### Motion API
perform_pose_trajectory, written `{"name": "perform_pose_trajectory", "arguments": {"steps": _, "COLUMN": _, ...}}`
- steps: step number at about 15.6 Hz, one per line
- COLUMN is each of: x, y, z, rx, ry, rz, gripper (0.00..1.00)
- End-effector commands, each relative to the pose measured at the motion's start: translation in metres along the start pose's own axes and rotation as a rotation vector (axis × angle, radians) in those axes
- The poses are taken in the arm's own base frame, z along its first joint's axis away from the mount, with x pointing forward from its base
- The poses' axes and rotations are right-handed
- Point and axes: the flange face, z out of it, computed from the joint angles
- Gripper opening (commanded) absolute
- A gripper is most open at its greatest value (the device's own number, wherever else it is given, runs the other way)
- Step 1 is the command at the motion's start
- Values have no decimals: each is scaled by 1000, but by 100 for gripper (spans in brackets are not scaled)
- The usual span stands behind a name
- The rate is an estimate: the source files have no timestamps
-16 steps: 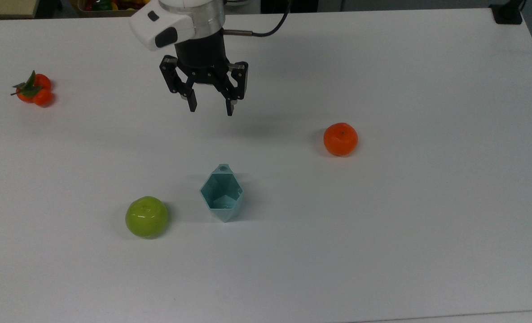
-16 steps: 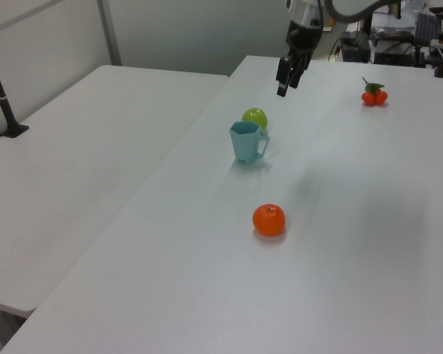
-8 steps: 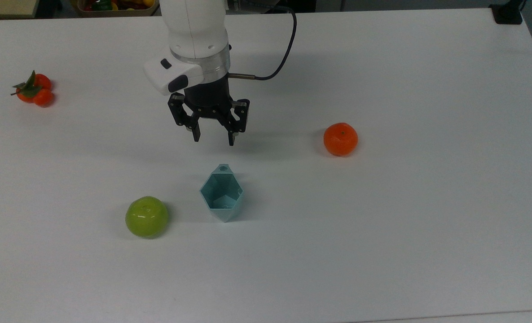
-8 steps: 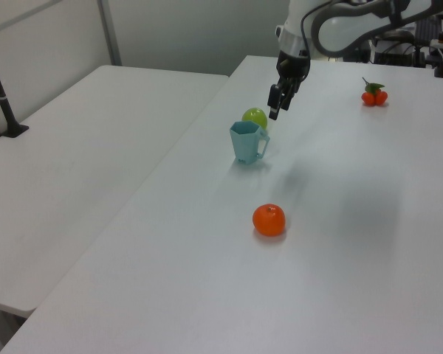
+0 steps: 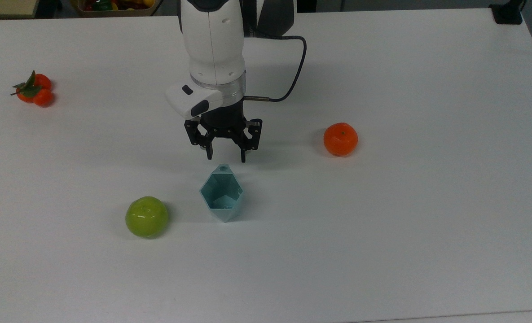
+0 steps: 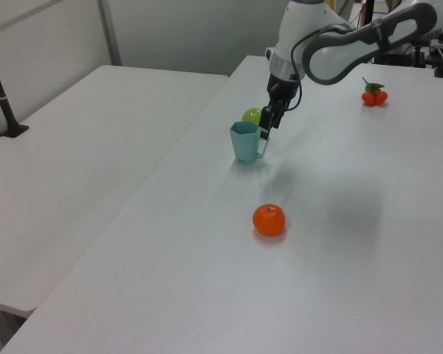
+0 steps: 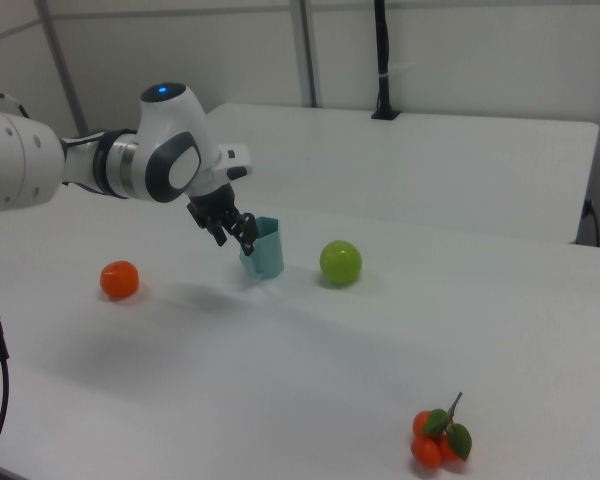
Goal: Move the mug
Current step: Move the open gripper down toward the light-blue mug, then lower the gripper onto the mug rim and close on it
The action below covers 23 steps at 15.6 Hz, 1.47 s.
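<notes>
Left view: pincer (image 6: pixel 266 127) partly masking mug (image 6: pixel 244 142) handle

The gripper (image 6: pixel 266 127) hangs just beside the upright mug's (image 6: pixel 244 142) handle.

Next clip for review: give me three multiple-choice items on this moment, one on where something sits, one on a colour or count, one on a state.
1. In the top view, what lies to the mug's left?
A. green apple
B. single orange
C. cable

2. How many single oranges sit apart from the leafy cluster?
A. three
B. one
C. none

3. The tool is:
A. shut on the mug
B. open, holding nothing
C. shut on the apple

Key: 1 A, the green apple sits left of the mug. 2 B, one orange lies alone, far from the cluster. 3 B, the tool has spread fingers just above the mug's handle.
</notes>
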Motion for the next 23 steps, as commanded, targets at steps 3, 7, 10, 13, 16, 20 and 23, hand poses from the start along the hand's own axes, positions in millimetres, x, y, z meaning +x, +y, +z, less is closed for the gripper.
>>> {"name": "perform_pose_trajectory", "arguments": {"steps": 3, "x": -4, "y": -3, "z": 23, "rx": -16, "ry": 21, "rz": 0, "gripper": 70}}
{"name": "perform_pose_trajectory", "arguments": {"steps": 7, "x": -4, "y": -2, "z": 37, "rx": -24, "ry": 30, "rz": -10, "gripper": 70}}
{"name": "perform_pose_trajectory", "arguments": {"steps": 10, "x": -4, "y": -2, "z": 48, "rx": -32, "ry": 38, "rz": -22, "gripper": 67}}
{"name": "perform_pose_trajectory", "arguments": {"steps": 13, "x": -5, "y": -2, "z": 53, "rx": -39, "ry": 33, "rz": -29, "gripper": 62}}
{"name": "perform_pose_trajectory", "arguments": {"steps": 16, "x": -4, "y": -3, "z": 55, "rx": -35, "ry": 51, "rz": -30, "gripper": 50}}
{"name": "perform_pose_trajectory", "arguments": {"steps": 20, "x": -2, "y": -2, "z": 58, "rx": -32, "ry": 74, "rz": -31, "gripper": 48}}
{"name": "perform_pose_trajectory", "arguments": {"steps": 23, "x": -3, "y": -2, "z": 60, "rx": -39, "ry": 72, "rz": -41, "gripper": 43}}
